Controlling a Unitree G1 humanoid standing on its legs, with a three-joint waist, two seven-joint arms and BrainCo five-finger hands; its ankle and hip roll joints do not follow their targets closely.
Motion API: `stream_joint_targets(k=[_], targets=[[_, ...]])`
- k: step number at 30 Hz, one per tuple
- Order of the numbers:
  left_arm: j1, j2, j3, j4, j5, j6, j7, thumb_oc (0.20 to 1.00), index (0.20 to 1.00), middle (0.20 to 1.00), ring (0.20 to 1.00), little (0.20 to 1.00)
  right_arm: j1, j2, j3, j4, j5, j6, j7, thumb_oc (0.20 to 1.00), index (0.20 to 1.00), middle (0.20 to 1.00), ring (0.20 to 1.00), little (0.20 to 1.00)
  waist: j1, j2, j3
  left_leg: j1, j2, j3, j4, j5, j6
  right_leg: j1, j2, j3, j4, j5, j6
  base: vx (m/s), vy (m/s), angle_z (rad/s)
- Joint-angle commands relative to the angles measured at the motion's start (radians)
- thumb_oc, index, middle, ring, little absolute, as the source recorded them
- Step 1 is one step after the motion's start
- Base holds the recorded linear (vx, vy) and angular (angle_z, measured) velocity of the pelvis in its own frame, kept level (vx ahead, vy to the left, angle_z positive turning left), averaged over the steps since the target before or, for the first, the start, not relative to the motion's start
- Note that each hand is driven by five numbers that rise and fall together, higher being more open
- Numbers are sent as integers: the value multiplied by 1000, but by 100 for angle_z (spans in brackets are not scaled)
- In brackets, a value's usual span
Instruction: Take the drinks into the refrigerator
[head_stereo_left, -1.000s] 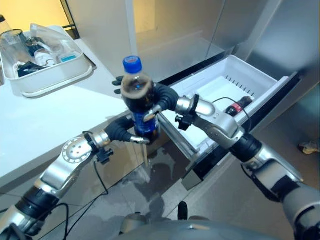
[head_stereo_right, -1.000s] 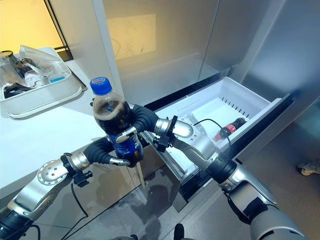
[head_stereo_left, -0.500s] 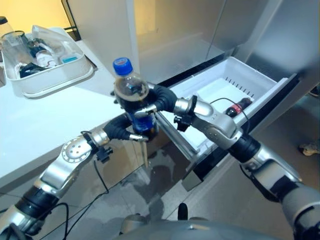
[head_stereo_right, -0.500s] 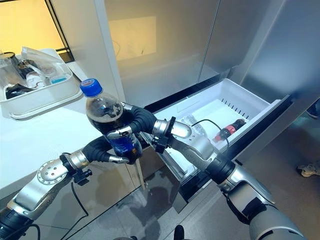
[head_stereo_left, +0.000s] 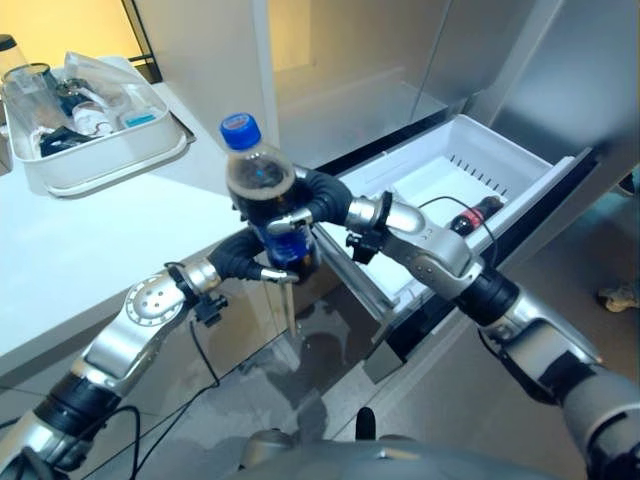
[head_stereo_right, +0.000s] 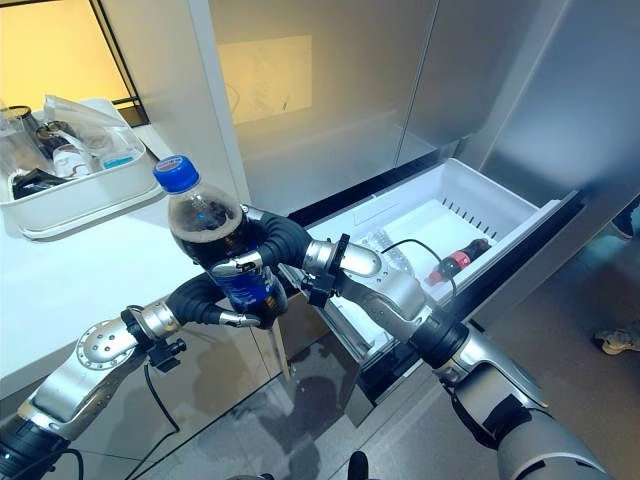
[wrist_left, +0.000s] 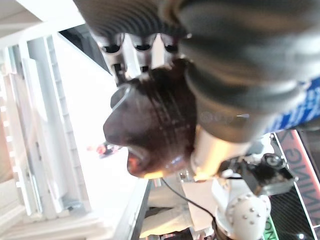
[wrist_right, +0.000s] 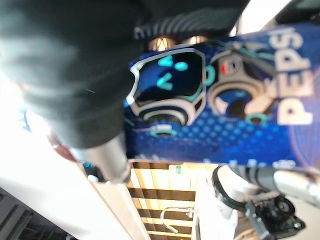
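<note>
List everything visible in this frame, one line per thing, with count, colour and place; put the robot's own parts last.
Cola bottle: one, dark drink, blue cap and blue label, upright, held between both hands in front of the counter edge.
Small bottle: one, dark with a red cap, lying in the open drawer.
Drawer: one, white, pulled open from the refrigerator.
Refrigerator: one, grey-silver, behind the drawer.
Counter: one, white, on the robot's left.
Tray: one, white, on the counter's far end, holding mixed small items too small to name.
Left hand: one, dark cover, fingers curled round the bottle's lower part.
Right hand: one, dark cover, fingers curled round the bottle's middle.
</note>
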Motion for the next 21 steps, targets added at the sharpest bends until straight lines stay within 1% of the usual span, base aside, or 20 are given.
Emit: stream_joint_targets(k=[1,3,4,5,6,10,11,18,21], targets=[[-113,-4,-22,-83,7,-72,-2,200,200,200,200,200,-105,25,-22,-90,1,-67,-9,200,200,200,200,200,7,17,-18,-12,-28,-91,1,-74,55,-13,-43,-69,159,-106,66,0,0,0],[-109,-4,-21,-85,2,-70,-5,200,200,200,200,200,-95,12,-35,-92,4,-70,-14,200,200,200,200,200,6,16,-17,-11,-28,-91,1,-74,54,-12,-43,-71,159,-107,66,0,0,0],[-101,-10,-18,-86,-6,-69,-6,369,369,369,369,369,-76,-1,-59,-92,16,-81,-25,200,200,200,200,200,5,16,-16,-10,-29,-90,1,-75,54,-12,-43,-72,159,-107,66,0,0,0],[-101,-9,-18,-87,-6,-69,-6,592,592,592,592,592,-75,-2,-60,-93,16,-80,-25,200,200,200,200,200,5,16,-17,-10,-29,-90,1,-75,54,-12,-43,-72,159,-107,66,0,0,0],[-94,-14,-15,-86,-10,-69,-5,1000,1000,1000,1000,1000,-63,-7,-73,-87,18,-86,-34,200,200,200,200,200,5,16,-16,-10,-28,-89,1,-75,54,-12,-43,-73,160,-107,67,0,0,0],[-70,-32,-5,-80,-43,-64,-5,1000,1000,1000,1000,1000,-18,-27,-117,-82,38,-100,-59,200,200,200,200,200,3,16,-15,-10,-29,-89,1,-75,55,-14,-43,-73,161,-108,67,0,0,0],[-56,-48,0,-69,-65,-60,-4,1000,1000,1000,1000,1000,13,-50,-151,-92,48,-110,-78,200,200,200,200,200,0,17,-14,-11,-29,-89,1,-74,55,-15,-42,-72,161,-108,67,0,0,0],[36,-100,46,-46,-105,-58,-9,1000,1000,1000,1000,1000,138,-122,-280,-162,49,-150,-93,200,200,200,200,200,-5,19,-10,-14,-29,-91,1,-75,59,-18,-44,-73,162,-110,69,0,0,0],[73,-117,65,-39,-111,-54,-17,1000,1000,1000,1000,1000,202,-135,-339,-178,47,-166,-96,200,200,200,200,200,-7,20,-9,-15,-30,-91,1,-75,60,-19,-43,-74,162,-111,69,0,0,0]])
